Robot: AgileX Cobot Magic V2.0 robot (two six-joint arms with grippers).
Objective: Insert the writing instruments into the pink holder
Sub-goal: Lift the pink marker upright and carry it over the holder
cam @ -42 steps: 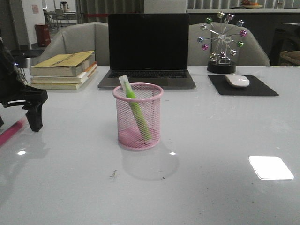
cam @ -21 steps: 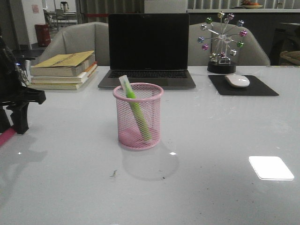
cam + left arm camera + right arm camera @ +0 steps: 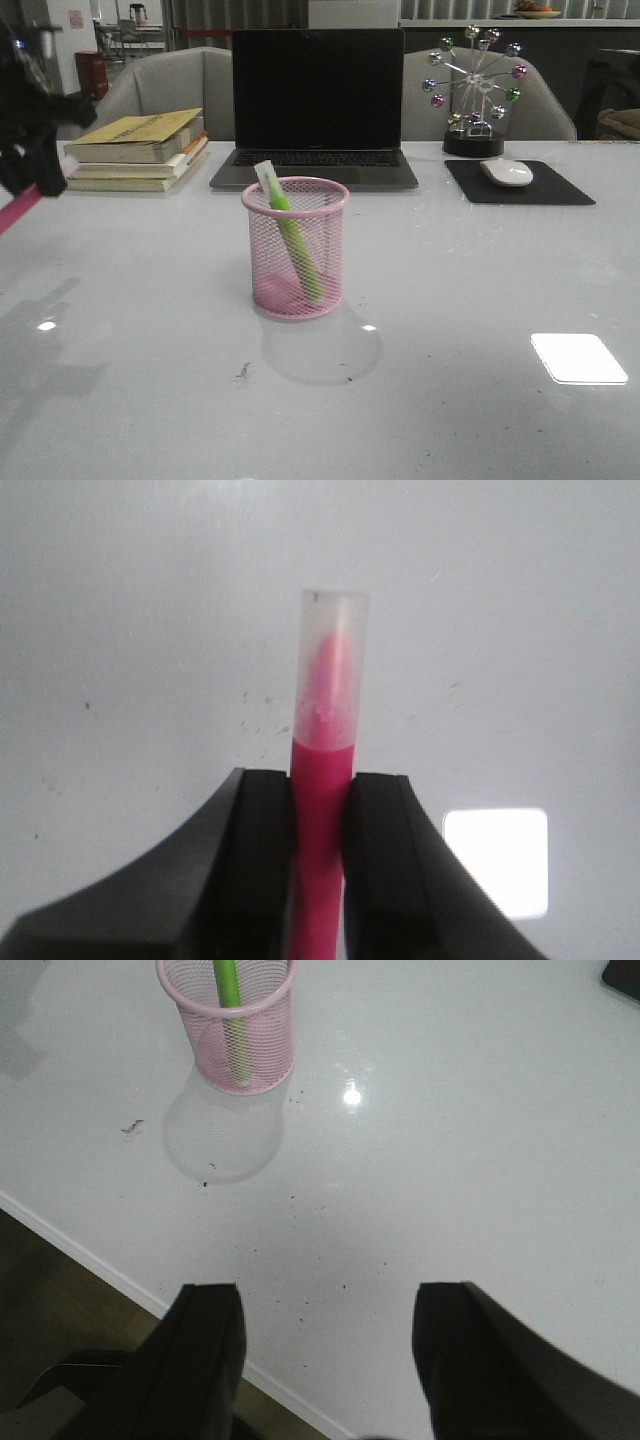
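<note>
The pink holder point(image 3: 295, 248) stands mid-table, a mesh cup with the green highlighter point(image 3: 288, 231) leaning inside it, cap up. The holder point(image 3: 229, 1022) and green highlighter point(image 3: 231, 1000) also show in the right wrist view. My left gripper point(image 3: 35, 175) is raised at the far left, above the table, shut on the pink highlighter point(image 3: 14, 212). In the left wrist view my left gripper point(image 3: 320, 790) clamps the pink highlighter point(image 3: 322, 780) by its body, the translucent cap sticking out past the fingers. My right gripper point(image 3: 328, 1305) hangs open over the table's near edge, empty.
A laptop point(image 3: 316, 105) stands behind the holder. A stack of books point(image 3: 137, 150) lies at the back left, close to my left gripper. A mouse point(image 3: 507, 172) on a black pad point(image 3: 520, 184) and a ball ornament point(image 3: 474, 90) are at the back right.
My left gripper has lifted the pink highlighter off the table, rising at the far left. The holder and green highlighter have not moved.
</note>
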